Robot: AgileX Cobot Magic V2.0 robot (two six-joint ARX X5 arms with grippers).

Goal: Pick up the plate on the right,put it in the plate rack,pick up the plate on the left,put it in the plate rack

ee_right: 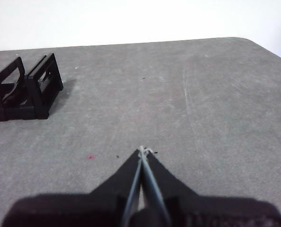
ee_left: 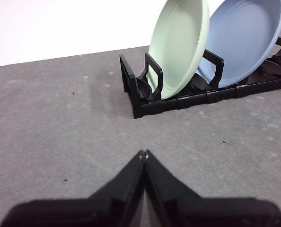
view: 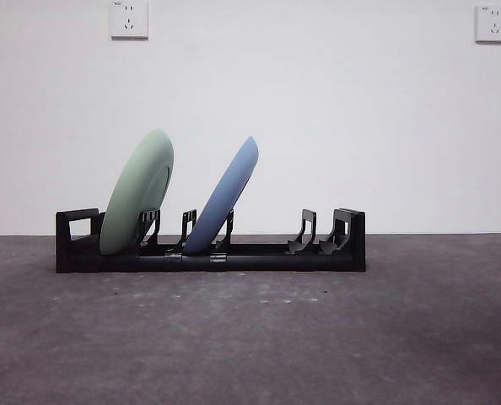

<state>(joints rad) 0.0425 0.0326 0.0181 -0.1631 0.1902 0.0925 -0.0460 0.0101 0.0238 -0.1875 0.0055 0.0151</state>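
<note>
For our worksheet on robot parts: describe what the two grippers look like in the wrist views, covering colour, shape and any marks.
Both are matt black. The left gripper has two wedge-shaped jaws that taper from a broad dark base to a fine point, with tiny pale specks at the tips. The right gripper has the same tapered shape, with pale grey edges along its inner faces and a whitish scuff at the tip. No cables, labels or sleeves show.

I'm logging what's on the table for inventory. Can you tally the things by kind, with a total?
Plates: 2, a green plate and a blue plate, both leaning in the rack
Plate rack: 1
Total: 3
</note>
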